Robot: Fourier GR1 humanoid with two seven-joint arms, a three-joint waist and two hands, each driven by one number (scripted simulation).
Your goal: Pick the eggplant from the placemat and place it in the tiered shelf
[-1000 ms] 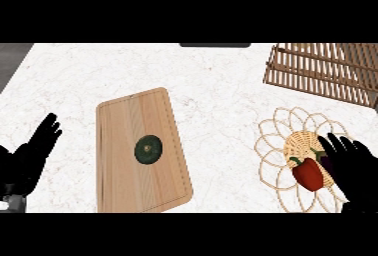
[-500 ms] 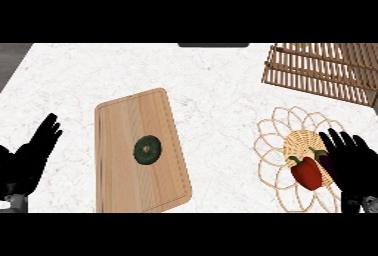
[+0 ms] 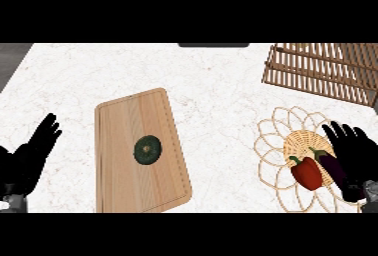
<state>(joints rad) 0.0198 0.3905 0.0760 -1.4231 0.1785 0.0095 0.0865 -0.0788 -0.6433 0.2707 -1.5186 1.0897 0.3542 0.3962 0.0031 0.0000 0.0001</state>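
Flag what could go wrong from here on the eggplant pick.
1. The eggplant lies against the red bell pepper on the woven placemat. The right robot hand, open beside it, may catch or shove the pepper when it closes.
2. That hand hides the eggplant's right side from the head view, so the grasp is hard to check.
3. The tiered shelf runs off the view's edge, so placing there could go partly unseen.

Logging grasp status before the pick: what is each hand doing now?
Left hand: open, empty, resting at the view's left edge.
Right hand: open, beside the eggplant on the placemat, not holding it.
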